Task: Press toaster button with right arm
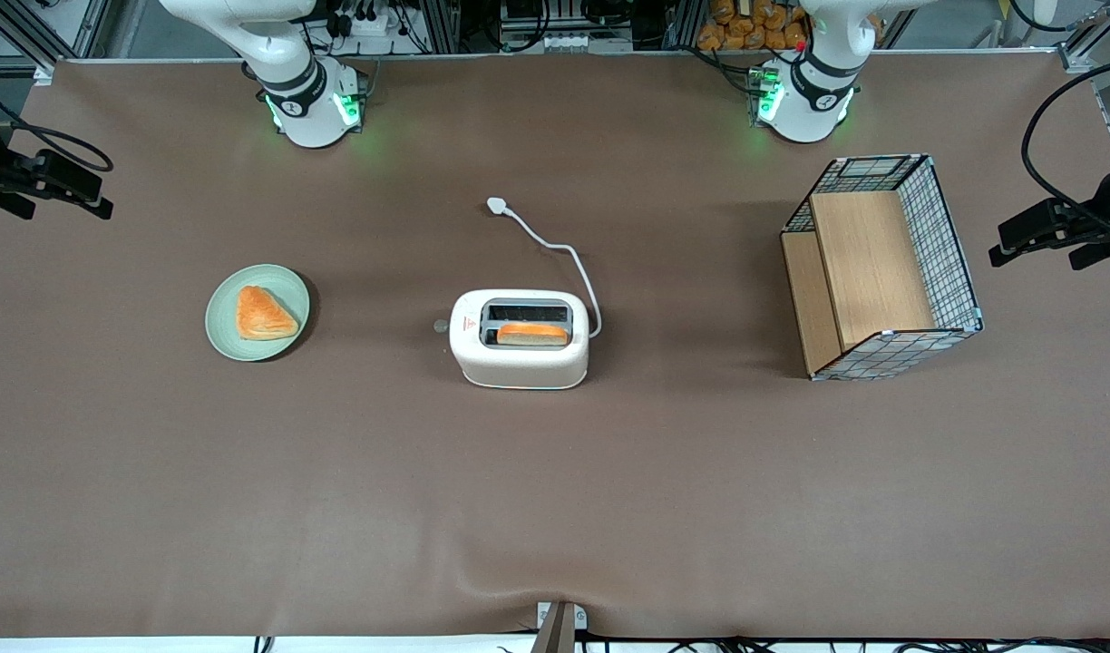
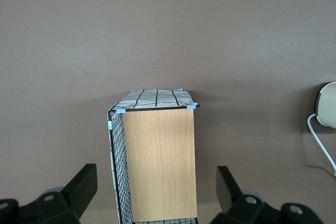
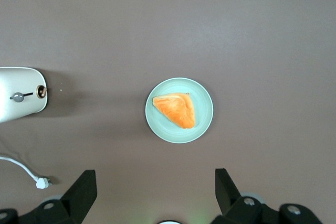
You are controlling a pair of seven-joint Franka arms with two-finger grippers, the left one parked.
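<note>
High above the plate (image 3: pixel 202 124), the gripper (image 3: pixel 156 195), fingers spread wide, empty.

Small, round, pale-grey toaster button (image 1: pixel 441 325), sticking out at nine o'clock from the narrow end of the white toaster (image 1: pixel 519 358), untouched. Right arm (image 1: pixel 294 86) rooted at eleven o'clock of the toaster; gripper (image 3: pixel 152 192) held high, fingers (image 3: pixel 79 192) spread wide, well apart from the button.

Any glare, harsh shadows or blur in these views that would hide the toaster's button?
Front view: even light, soft shadows; small pale-grey toaster button visible on the white two-slot toaster, green glow at the arm bases. Right wrist view: sharp, no glare; button clear, pale-green plate casts a faint shadow, open black gripper above the plate. Left wrist view: evenly lit wire-and-wood basket.
</note>
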